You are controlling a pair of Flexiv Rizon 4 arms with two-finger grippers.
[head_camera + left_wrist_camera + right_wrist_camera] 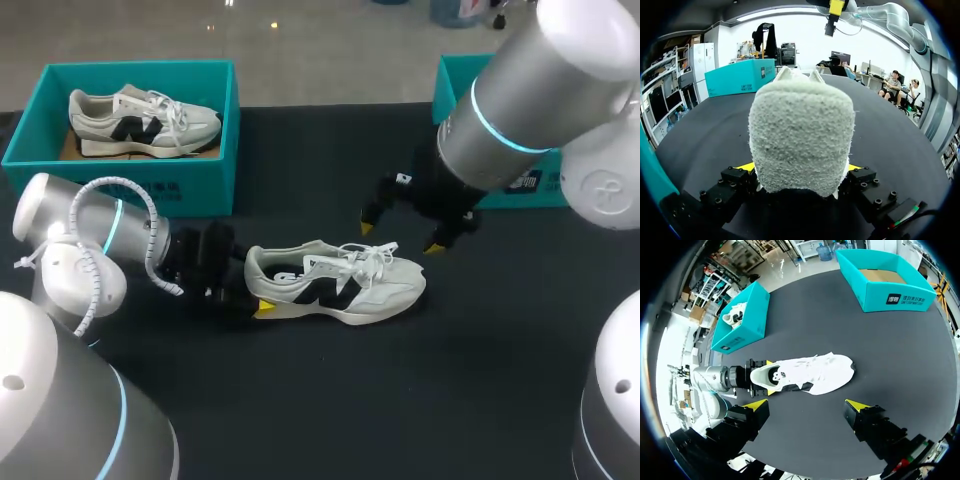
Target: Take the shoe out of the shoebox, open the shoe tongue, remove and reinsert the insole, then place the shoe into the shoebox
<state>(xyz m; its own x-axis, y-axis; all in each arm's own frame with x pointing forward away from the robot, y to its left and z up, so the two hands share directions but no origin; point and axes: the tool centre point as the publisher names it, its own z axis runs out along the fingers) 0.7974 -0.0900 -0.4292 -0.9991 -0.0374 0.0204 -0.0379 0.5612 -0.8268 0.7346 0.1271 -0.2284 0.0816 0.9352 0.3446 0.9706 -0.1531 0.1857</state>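
A white sneaker (350,285) with black side marks lies on its sole in the middle of the black table, toe pointing right. My left gripper (255,285) is at its heel. In the left wrist view the fuzzy heel (800,130) fills the space between the yellow tips, which press on both sides. From the right wrist view the sneaker (810,372) lies below, its laces loosely tied. My right gripper (400,238) hangs well above the shoe, open and holding nothing. The empty teal shoebox (455,85) stands at the back right.
A second teal shoebox (180,190) at the back left holds another sneaker (140,118). Bare black tabletop lies in front of the shoe and to its right.
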